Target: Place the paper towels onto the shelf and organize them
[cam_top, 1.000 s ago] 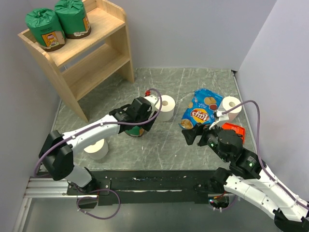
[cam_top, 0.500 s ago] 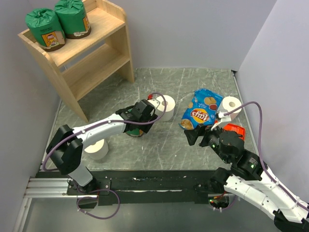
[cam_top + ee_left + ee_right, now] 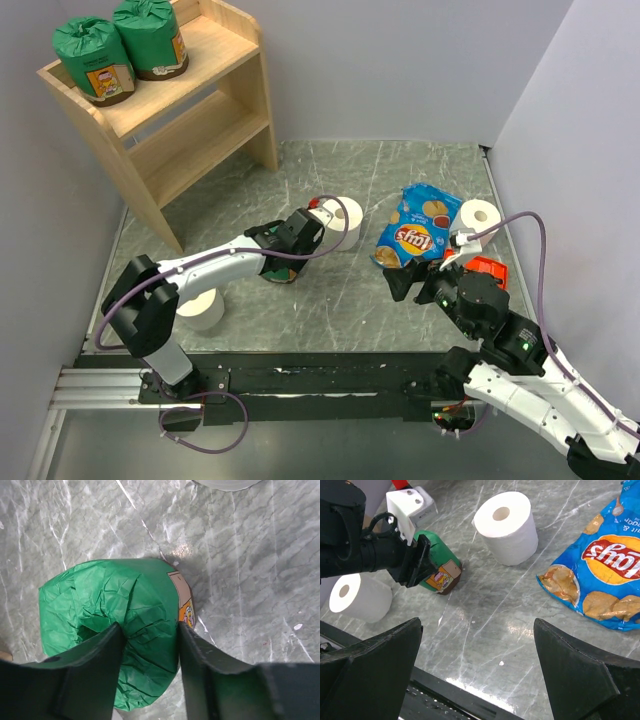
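A green-wrapped paper towel roll (image 3: 115, 600) stands on the marble floor left of centre (image 3: 283, 272). My left gripper (image 3: 149, 635) comes down over it, and both fingers press into the crinkly wrap, shut on the roll. Two more green rolls (image 3: 93, 55) (image 3: 150, 38) stand on the top tier of the wooden shelf (image 3: 200, 105) at the back left. Bare white rolls (image 3: 345, 222) stand just behind the left gripper, at the front left (image 3: 200, 308) and at the far right (image 3: 480, 218). My right gripper (image 3: 400, 282) (image 3: 477, 625) hangs wide open over bare floor, holding nothing.
A blue chips bag (image 3: 415, 230) lies right of centre, just beyond the right gripper. A red packet (image 3: 487, 268) lies partly under the right arm. Walls close in on the left, back and right. The shelf's lower tier (image 3: 205, 140) holds nothing.
The left gripper has settled lower over the green roll and its jaws have closed onto the wrap. The right arm has hardly moved.
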Robot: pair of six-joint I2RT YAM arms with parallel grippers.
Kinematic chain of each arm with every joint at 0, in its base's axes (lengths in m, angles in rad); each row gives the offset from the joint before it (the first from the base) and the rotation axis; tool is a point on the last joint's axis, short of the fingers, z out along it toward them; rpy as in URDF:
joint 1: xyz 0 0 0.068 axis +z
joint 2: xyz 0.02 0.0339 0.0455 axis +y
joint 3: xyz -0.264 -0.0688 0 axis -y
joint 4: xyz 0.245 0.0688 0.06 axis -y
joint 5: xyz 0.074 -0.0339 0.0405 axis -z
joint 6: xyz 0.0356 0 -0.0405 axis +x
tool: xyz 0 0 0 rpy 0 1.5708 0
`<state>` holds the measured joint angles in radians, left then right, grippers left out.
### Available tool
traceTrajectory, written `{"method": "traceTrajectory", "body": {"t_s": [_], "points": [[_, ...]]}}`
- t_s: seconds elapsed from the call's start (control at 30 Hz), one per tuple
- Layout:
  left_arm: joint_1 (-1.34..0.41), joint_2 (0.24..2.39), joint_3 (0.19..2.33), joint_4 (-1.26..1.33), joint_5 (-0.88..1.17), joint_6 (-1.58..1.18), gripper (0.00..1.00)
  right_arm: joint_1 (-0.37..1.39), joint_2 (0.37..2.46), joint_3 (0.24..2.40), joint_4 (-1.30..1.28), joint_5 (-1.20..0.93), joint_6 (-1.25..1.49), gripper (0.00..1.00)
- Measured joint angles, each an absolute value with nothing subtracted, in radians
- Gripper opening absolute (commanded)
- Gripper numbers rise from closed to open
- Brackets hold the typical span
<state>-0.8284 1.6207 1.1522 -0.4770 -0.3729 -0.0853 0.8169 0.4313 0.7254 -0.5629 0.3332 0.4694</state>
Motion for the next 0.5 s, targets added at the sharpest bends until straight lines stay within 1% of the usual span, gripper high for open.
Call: {"method": "traceTrajectory", "body": {"t_s": [0.07, 0.27, 0.5], "points": [[-0.831, 1.621, 1.152, -0.478, -0.379, -0.084, 0.43, 0.817, 0.428, 0.725, -0.563, 0.334, 0.469, 1.0], [-0.842, 1.62, 1.156, -0.495, -0.399, -0.082, 0.38, 0.817, 0.427, 0.725, -0.563, 0.335, 0.464, 1.0], [-0.846, 1.59, 1.203, -0.592, -0.43, -0.045, 0.37, 0.817, 0.428, 0.725, -0.563, 0.333, 0.462, 1.0]]}}
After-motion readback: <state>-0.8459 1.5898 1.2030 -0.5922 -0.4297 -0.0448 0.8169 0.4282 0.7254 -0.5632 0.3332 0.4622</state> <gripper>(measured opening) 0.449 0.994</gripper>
